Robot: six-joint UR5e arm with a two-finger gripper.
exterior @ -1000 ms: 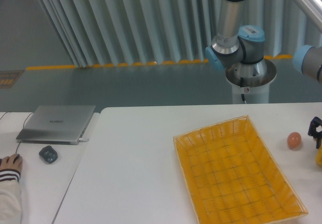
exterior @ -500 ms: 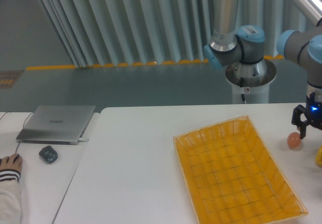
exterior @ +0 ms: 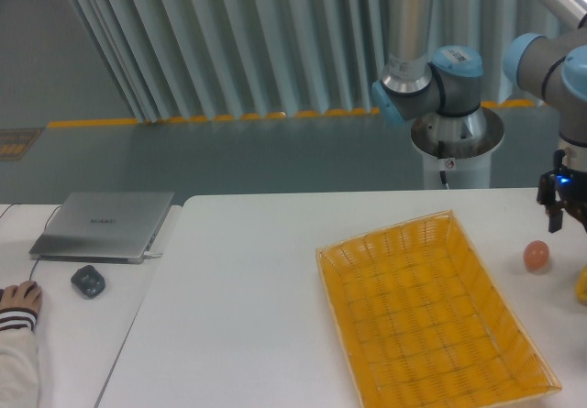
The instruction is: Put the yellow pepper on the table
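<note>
Since the pepper [exterior: 582, 284] already lies on the table [exterior: 248, 289] at the right frame edge, only a yellow sliver of it in view, we judge the placement done; only retracting the arm appears to remain. We see the gripper [exterior: 566, 208] raised above the table, apart from the pepper and holding nothing; its jaws stand apart. We note a smooth white tabletop, a woven yellow-orange rectangular basket [exterior: 431, 312], empty, and a small round orange-pink ball [exterior: 537, 256] between basket and pepper.
</note>
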